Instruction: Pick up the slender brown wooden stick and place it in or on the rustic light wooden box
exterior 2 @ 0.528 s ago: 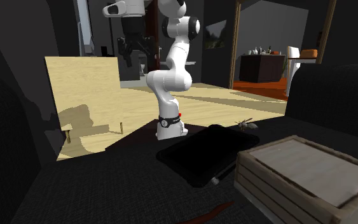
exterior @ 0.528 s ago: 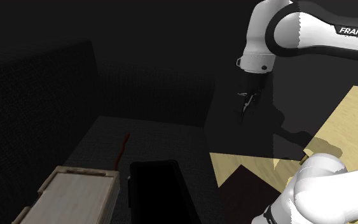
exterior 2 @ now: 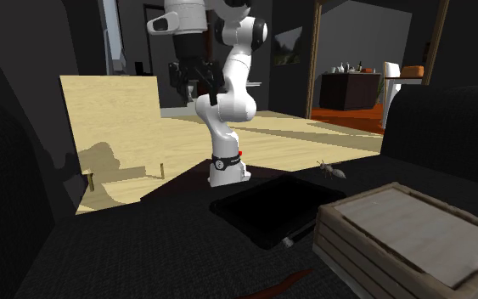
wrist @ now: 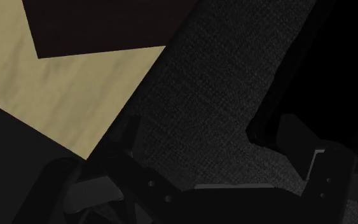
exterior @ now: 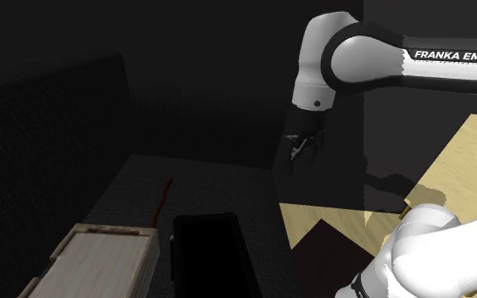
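A thin reddish-brown stick (exterior: 162, 201) lies on the dark fabric surface, just beyond the far end of the light wooden box (exterior: 101, 258). In the second exterior view the stick (exterior 2: 281, 281) lies at the bottom edge, left of the box (exterior 2: 407, 231). My gripper (exterior: 298, 150) hangs high in the air, well to the shoulder view's right of the stick, also seen as the gripper (exterior 2: 196, 78) above the floor. In the wrist view the gripper (wrist: 215, 159) is open; its fingers (wrist: 304, 149) stand apart with only dark fabric between them.
A flat black slab (exterior: 211, 254) lies beside the box, seen as the slab (exterior 2: 275, 204) between box and stand. The tan floor (wrist: 63, 83) begins at the edge of the dark surface. A dark upholstered backrest (exterior: 50, 127) rises on the shoulder view's left.
The arm has swung toward the shoulder view's left and dropped a little, bringing the gripper nearer the dark surface. Stick and box have not moved.
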You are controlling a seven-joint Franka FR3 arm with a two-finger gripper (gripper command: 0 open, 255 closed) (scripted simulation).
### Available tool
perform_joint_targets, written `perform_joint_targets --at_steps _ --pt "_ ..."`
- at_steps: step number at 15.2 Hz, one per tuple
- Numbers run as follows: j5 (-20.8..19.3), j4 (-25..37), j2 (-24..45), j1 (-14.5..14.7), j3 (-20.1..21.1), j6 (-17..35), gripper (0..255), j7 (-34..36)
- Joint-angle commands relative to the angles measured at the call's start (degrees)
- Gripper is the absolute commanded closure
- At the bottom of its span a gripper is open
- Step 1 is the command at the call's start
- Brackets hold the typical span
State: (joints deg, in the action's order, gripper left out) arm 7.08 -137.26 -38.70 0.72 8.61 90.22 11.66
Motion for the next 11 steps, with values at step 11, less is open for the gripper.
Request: perform_joint_targets --at_steps 11 --pt "5.43 4.57 19.4 -0.76 11.89 19.02 0 21.34"
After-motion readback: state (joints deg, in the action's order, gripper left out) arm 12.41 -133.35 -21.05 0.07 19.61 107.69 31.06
